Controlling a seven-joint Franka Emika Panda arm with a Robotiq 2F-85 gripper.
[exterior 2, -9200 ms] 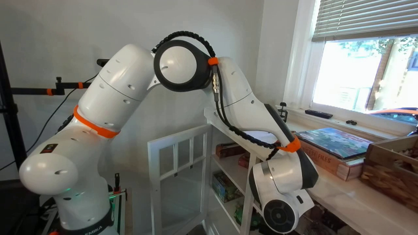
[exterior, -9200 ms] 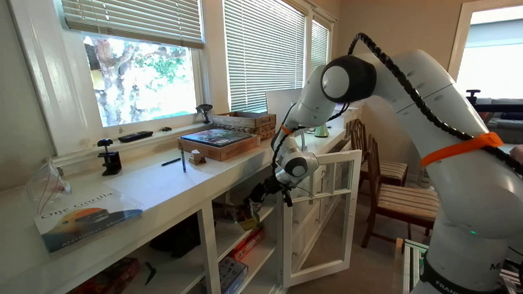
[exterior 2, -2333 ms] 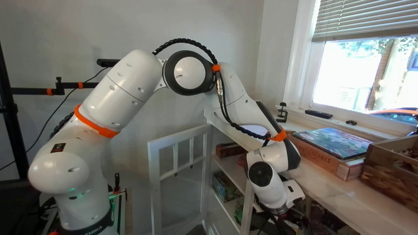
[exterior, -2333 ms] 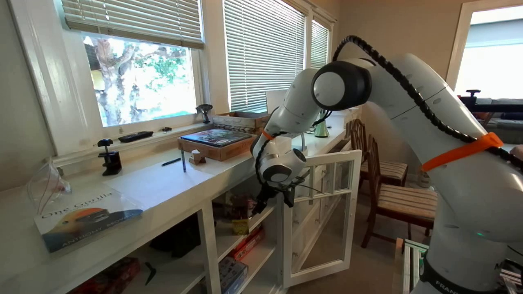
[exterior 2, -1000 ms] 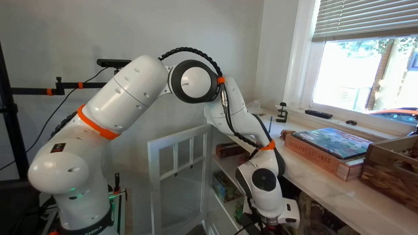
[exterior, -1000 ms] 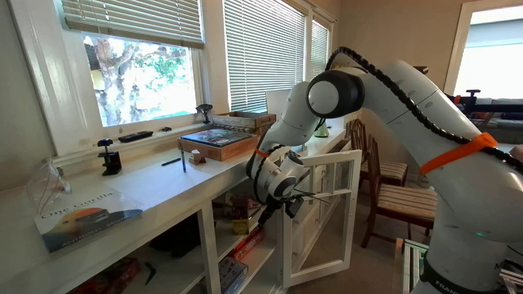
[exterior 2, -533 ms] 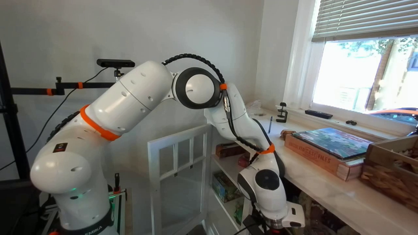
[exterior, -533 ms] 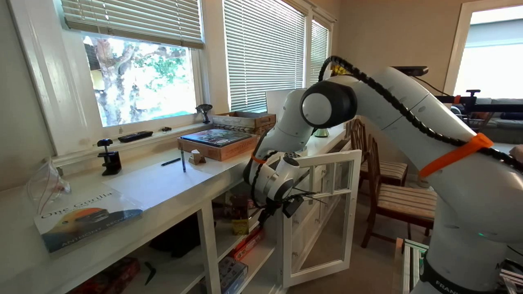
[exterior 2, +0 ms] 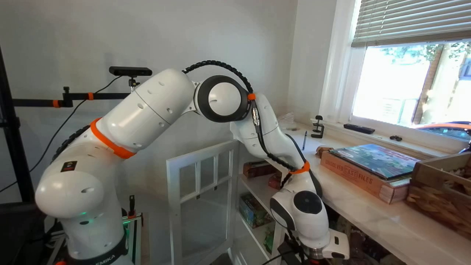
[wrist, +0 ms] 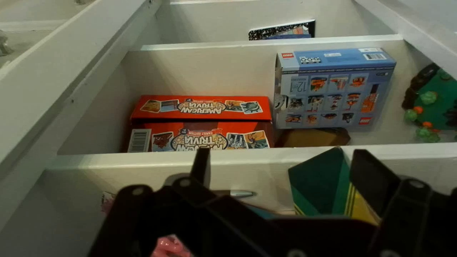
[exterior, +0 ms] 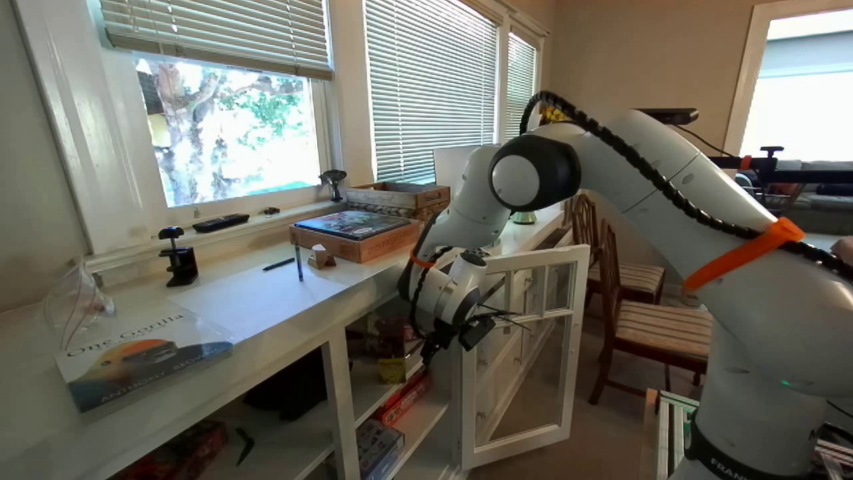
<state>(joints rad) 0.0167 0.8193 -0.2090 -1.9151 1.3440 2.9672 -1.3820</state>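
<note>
My gripper point(wrist: 281, 152) stands open in the wrist view, with its fingers wide apart. Between them, nearer the right-hand finger point(wrist: 373, 182), is a green and yellow box point(wrist: 319, 182); whether they touch I cannot tell. A pen with a silver tip point(wrist: 242, 193) shows past the left-hand finger point(wrist: 202, 166). Part of something pink point(wrist: 171, 247) peeks out below. In an exterior view the gripper point(exterior: 430, 355) points down at the front of the open cabinet, beside the yellow side of the box point(exterior: 392, 370), which is upright on the upper shelf. Elsewhere the fingers are cut off by the frame's bottom.
On the shelf below lie red American Trivia boxes point(wrist: 200, 107) and a blue Lego box point(wrist: 334, 91). A notebook point(wrist: 285, 30) rests lower down. The glazed cabinet door point(exterior: 573, 347) hangs wide to one side. Overhead, the countertop point(exterior: 380, 283) carries a game box point(exterior: 360, 243).
Since the oldest frames, my gripper has drawn back out of the shelf and tipped downward; the yellow box, formerly tilted at the fingers, stands upright. Over the last half second hardly anything moves.
</note>
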